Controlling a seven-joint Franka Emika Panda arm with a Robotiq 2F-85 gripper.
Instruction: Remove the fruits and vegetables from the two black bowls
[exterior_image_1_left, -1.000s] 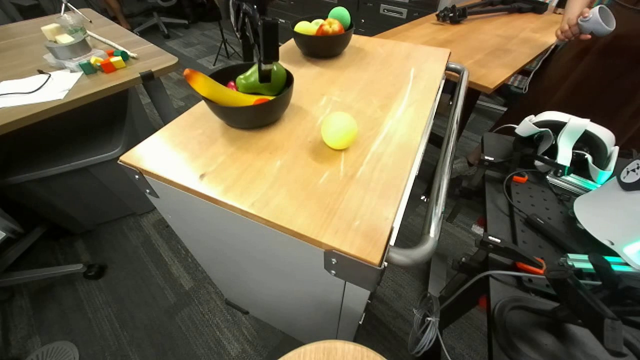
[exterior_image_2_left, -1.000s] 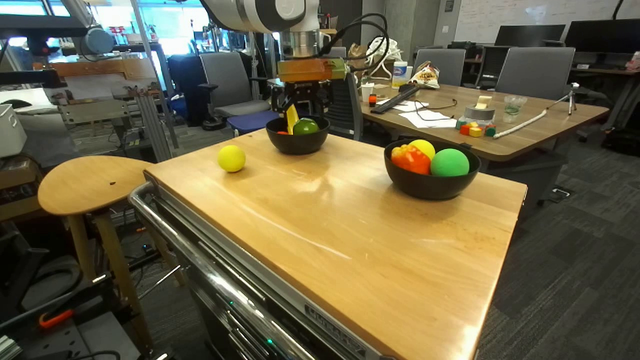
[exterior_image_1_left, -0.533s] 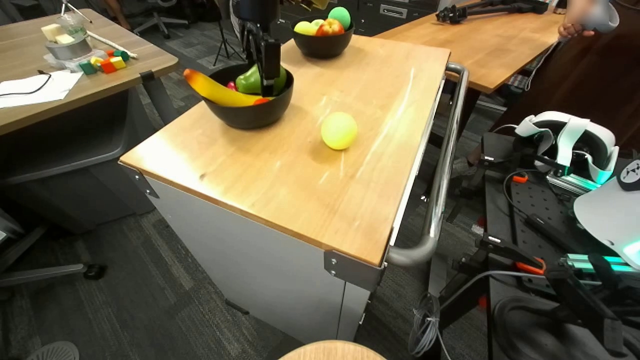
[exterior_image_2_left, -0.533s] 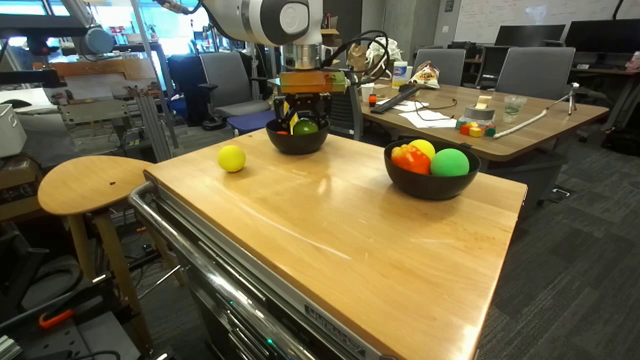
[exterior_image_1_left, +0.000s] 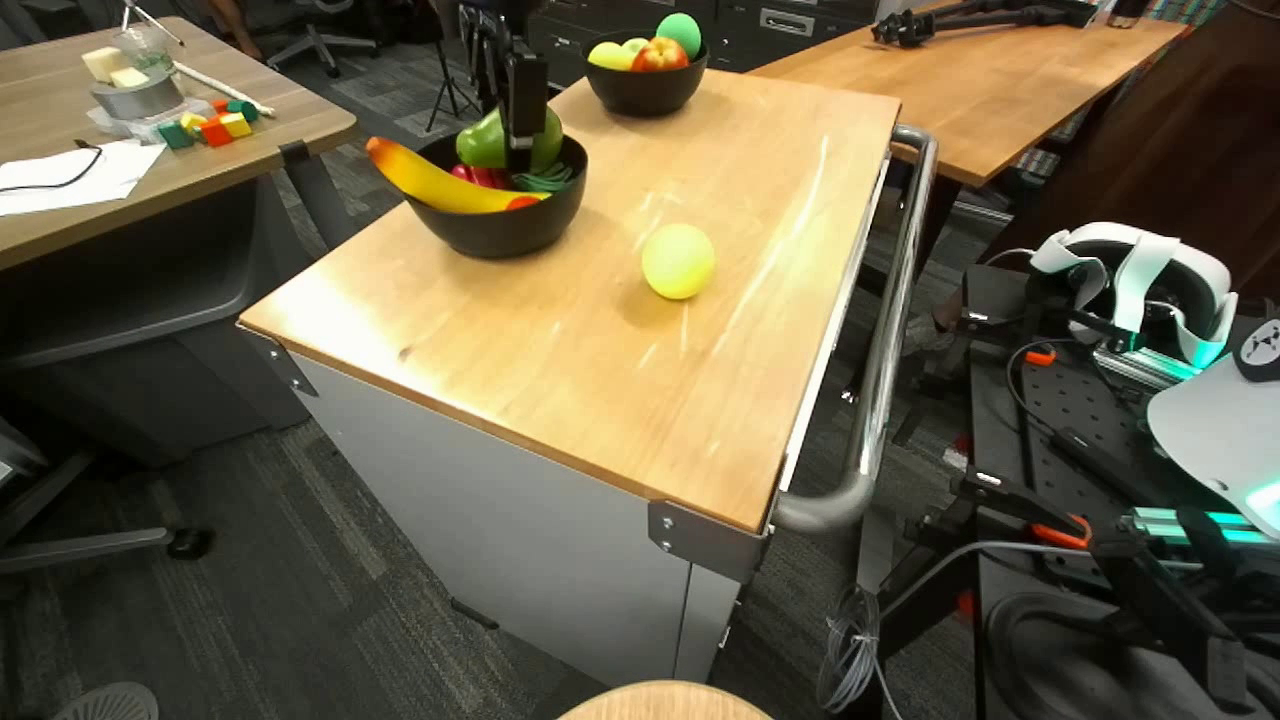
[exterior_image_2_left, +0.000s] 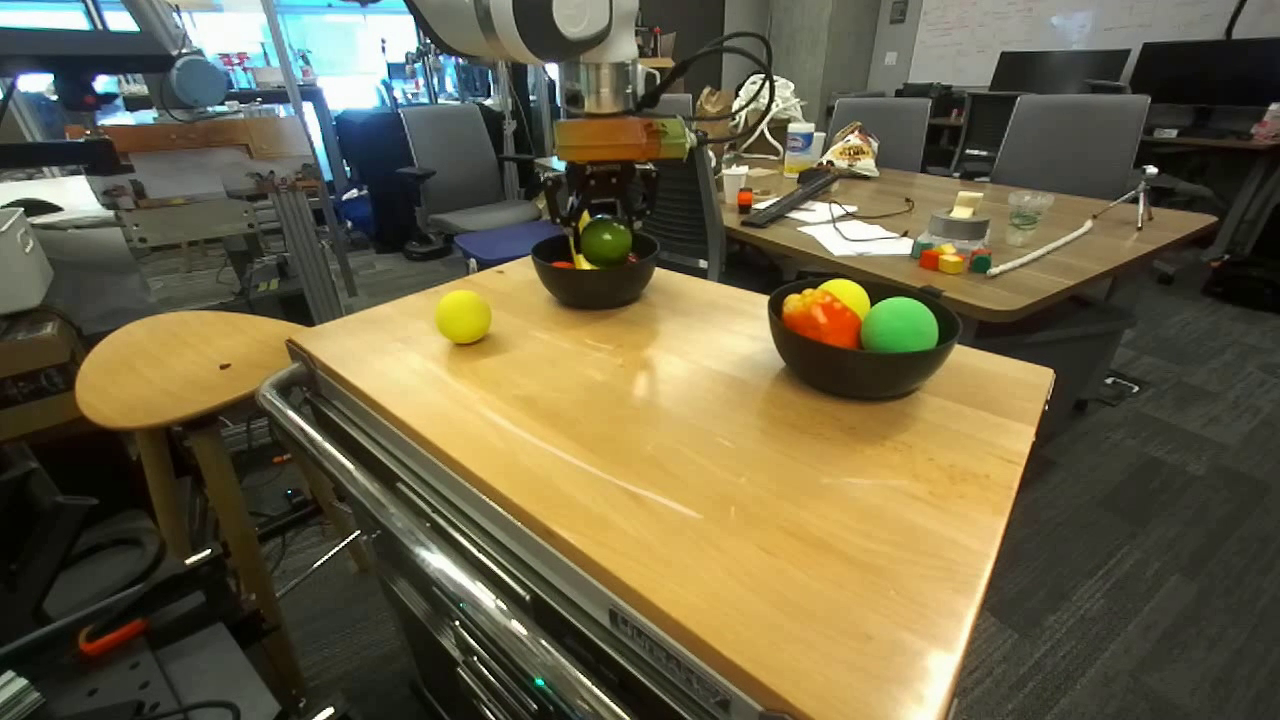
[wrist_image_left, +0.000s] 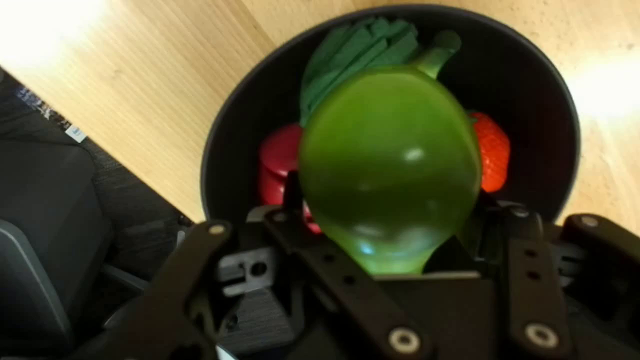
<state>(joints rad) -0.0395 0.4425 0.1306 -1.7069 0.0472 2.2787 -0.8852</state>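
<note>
Holding the green pear-shaped piece (wrist_image_left: 390, 150) at the mouth of the black bowl (exterior_image_1_left: 500, 235), projecting partly above the rim in both exterior views. Clamping that piece in the gripper (wrist_image_left: 389, 197), bearing on opposite flanks with the two fingers (exterior_image_1_left: 526, 105) and pointing downward over the bowl. Obscuring in every view any contact between the clamped piece and the contents below. Showing inside the same bowl, around the clamped piece in the wrist view, a dark green leafy piece (wrist_image_left: 360, 52), a red piece (wrist_image_left: 278, 155) and a small red-orange piece (wrist_image_left: 492, 152). Including the yellow banana (exterior_image_1_left: 440, 185) in that bowl also, tilting across the near side in an exterior view, with one end beyond the rim. Supporting the yellow-green ball (exterior_image_1_left: 679, 261) directly on the wooden top (exterior_image_2_left: 600, 440), outside both bowls and nearer to the gripper's bowl. Containing, in the other black bowl (exterior_image_2_left: 865, 375), a green ball (exterior_image_2_left: 900, 325), an orange-red piece (exterior_image_2_left: 820, 318) and two yellowish pieces (exterior_image_1_left: 611, 57). Spacing the two bowls well apart on the same wooden top. Running a metal handle (exterior_image_1_left: 896, 310) along one edge of the top. Locating a round wooden stool (exterior_image_2_left: 185, 365) near one corner. Bearing, on a separate table (exterior_image_1_left: 305, 122), coloured blocks (exterior_image_1_left: 213, 130), a roll of grey tape (exterior_image_1_left: 138, 97) and white paper (exterior_image_1_left: 110, 172). Showing a white headset (exterior_image_1_left: 1143, 280) on the handle side.
</note>
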